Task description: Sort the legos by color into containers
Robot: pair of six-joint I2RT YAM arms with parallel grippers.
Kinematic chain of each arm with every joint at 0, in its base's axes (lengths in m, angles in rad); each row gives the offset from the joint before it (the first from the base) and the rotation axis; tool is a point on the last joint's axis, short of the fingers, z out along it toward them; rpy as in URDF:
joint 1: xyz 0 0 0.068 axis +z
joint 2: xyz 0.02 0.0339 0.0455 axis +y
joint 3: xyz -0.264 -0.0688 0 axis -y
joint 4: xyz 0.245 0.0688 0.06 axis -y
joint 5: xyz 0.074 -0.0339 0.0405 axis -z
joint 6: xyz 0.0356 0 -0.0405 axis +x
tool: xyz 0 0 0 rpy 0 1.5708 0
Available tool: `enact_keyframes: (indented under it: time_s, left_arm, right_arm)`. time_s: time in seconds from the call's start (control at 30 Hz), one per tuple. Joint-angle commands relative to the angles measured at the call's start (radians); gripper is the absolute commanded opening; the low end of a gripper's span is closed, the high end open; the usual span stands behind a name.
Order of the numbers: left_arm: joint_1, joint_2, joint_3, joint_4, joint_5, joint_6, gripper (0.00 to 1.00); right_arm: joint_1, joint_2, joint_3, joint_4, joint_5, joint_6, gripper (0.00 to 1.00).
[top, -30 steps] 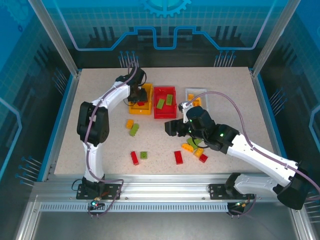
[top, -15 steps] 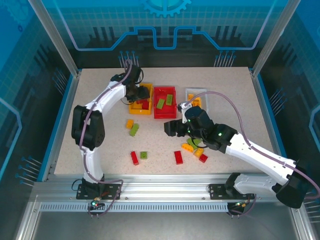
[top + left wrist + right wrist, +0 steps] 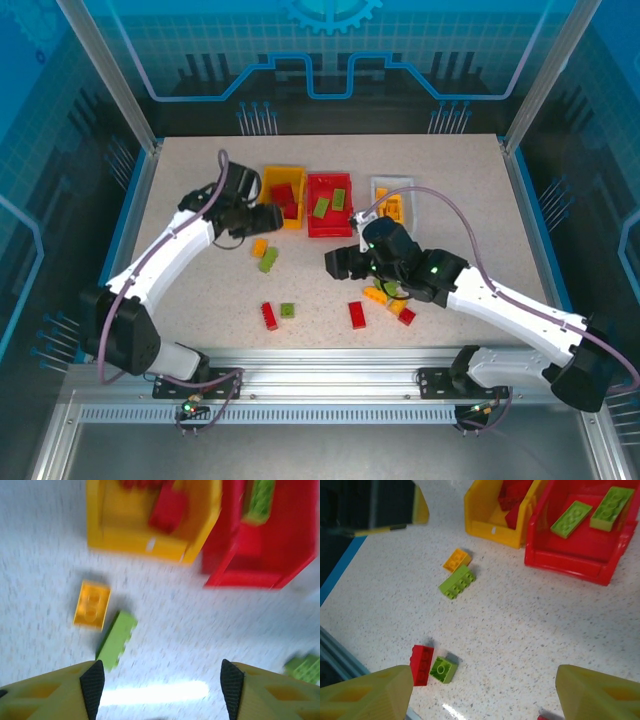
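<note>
Since the earlier overhead frames, the left gripper (image 3: 258,218) has drawn back from above the yellow-orange bin (image 3: 268,176) toward the left, and the right gripper (image 3: 340,262) has barely moved near the centre.

From overhead, three bins stand in a row at upper centre. The yellow-orange bin holds red bricks (image 3: 283,195), the red bin (image 3: 330,231) holds two green bricks (image 3: 322,207), and the white bin (image 3: 381,184) holds orange pieces. Loose on the table (image 3: 200,290) below them lie an orange brick (image 3: 260,246) just beside a long green brick (image 3: 268,261). A red brick (image 3: 269,316) lies next to a small green brick (image 3: 288,310) at lower centre. A mixed cluster (image 3: 385,296) sits partly under the right arm.

In the left wrist view (badly blurred), the left gripper's fingers (image 3: 92,687) are spread wide at the bottom edge with nothing between them. The orange brick (image 3: 92,605) and long green brick (image 3: 116,639) lie at left, with the yellow-orange bin (image 3: 135,542) and red bin (image 3: 250,577) along the top.

In the right wrist view, the right gripper's fingers (image 3: 370,695) stand apart and empty in the bottom corners. The red brick (image 3: 421,665) and small green brick (image 3: 443,670) lie close together at lower left. The bins occupy the upper right.
</note>
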Motion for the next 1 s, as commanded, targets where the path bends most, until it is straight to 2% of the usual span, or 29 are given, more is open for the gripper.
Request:
enact_keyframes:
  time_s: [0.0,0.13,0.33,0.7,0.73,0.83,0.9,0.97]
  left_arm:
    - [-0.042,-0.003,-0.123,0.000,0.009,0.051,0.69]
    - [-0.049,0.053,-0.203,0.061,-0.034,0.080,0.71]
    - [-0.051,0.196,-0.204,0.124,-0.084,0.094,0.73]
    - [-0.053,0.320,-0.166,0.201,-0.191,0.106,0.63]
    - [-0.054,0.329,-0.166,0.211,-0.185,0.107,0.61]
    - [-0.066,0.342,-0.160,0.223,-0.167,0.110,0.38]
    - [-0.088,0.325,-0.161,0.219,-0.167,0.108,0.27]
    - [-0.111,0.294,-0.166,0.209,-0.167,0.100,0.21]
  right_arm:
    - [0.050,0.026,0.012,0.005,0.011,0.020,0.77]
    - [0.091,0.077,0.020,0.031,-0.003,0.031,0.77]
    - [0.132,0.121,0.010,0.066,-0.006,0.065,0.77]
    - [0.133,0.136,-0.009,0.089,-0.014,0.079,0.77]
    - [0.133,0.138,-0.010,0.089,-0.012,0.079,0.77]
    - [0.133,0.137,-0.012,0.087,-0.007,0.079,0.77]
    - [0.131,0.130,-0.017,0.084,-0.001,0.077,0.77]
    - [0.126,0.121,-0.025,0.079,0.009,0.079,0.77]
